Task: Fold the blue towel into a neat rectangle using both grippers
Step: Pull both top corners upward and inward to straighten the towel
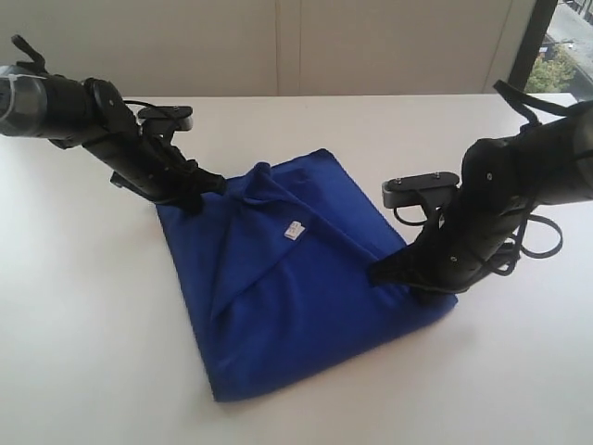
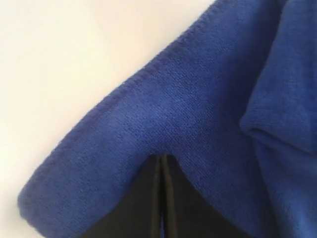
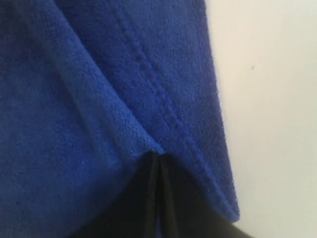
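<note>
The blue towel lies on the white table as a rough diamond, its upper layers creased and a small white tag showing near the middle. My left gripper is low at the towel's left corner, jaws shut with the cloth bunched round their tips. My right gripper is at the towel's right corner. Its jaws are shut on a folded ridge inside the hemmed edge, with a sliver of blue between them. The pinch points themselves are on top of the cloth.
The white table spreads bare on all sides of the towel. A pale wall runs along the back, and a window strip is at the far right. Both black arms lean in from the sides with looped cables.
</note>
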